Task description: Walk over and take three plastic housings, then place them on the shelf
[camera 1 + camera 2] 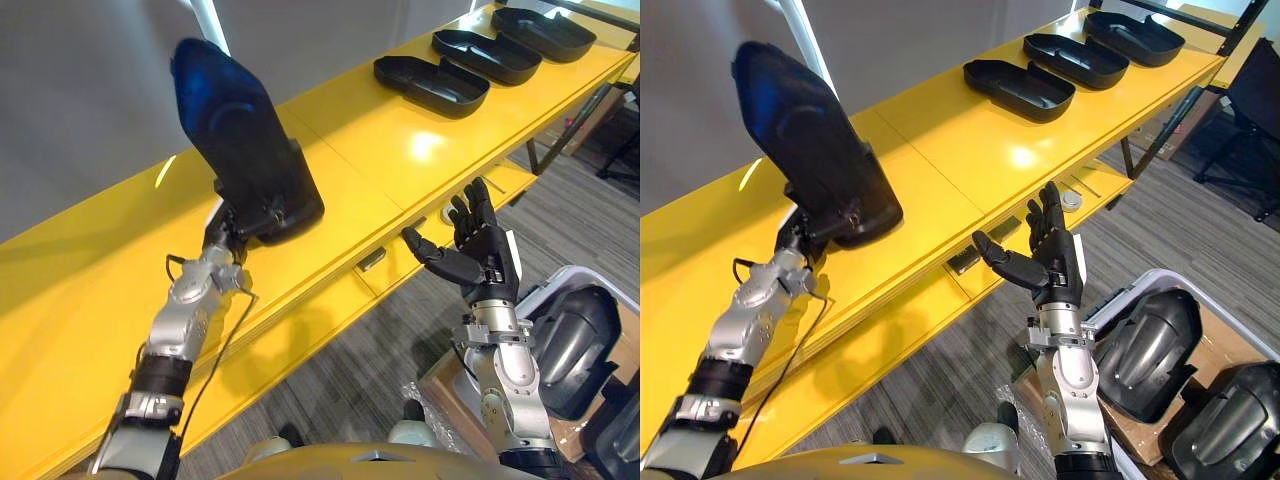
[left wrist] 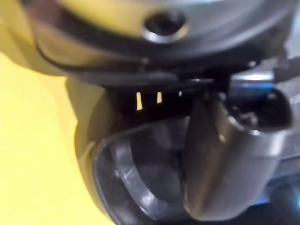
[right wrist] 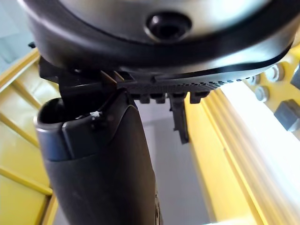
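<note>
Left hand (image 1: 230, 232) round tilted housing (image 1: 237, 130) at shelf (image 1: 400, 150)

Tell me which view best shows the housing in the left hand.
Right eye view: the whole housing shows, tilted up over the shelf, left hand gripping its lower end. Left eye view shows much the same. Left wrist view catches its dark curved edge, close up.

I see a plain grey wall (image 1: 90, 110) behind the long yellow shelf (image 1: 380, 170). A white light strip (image 1: 212, 22) runs up the wall. A bright glare (image 1: 425, 146) lies on the shelf top. The floor (image 1: 1180, 235) is grey striped carpet. A black chair (image 1: 1252, 105) stands at right.
</note>
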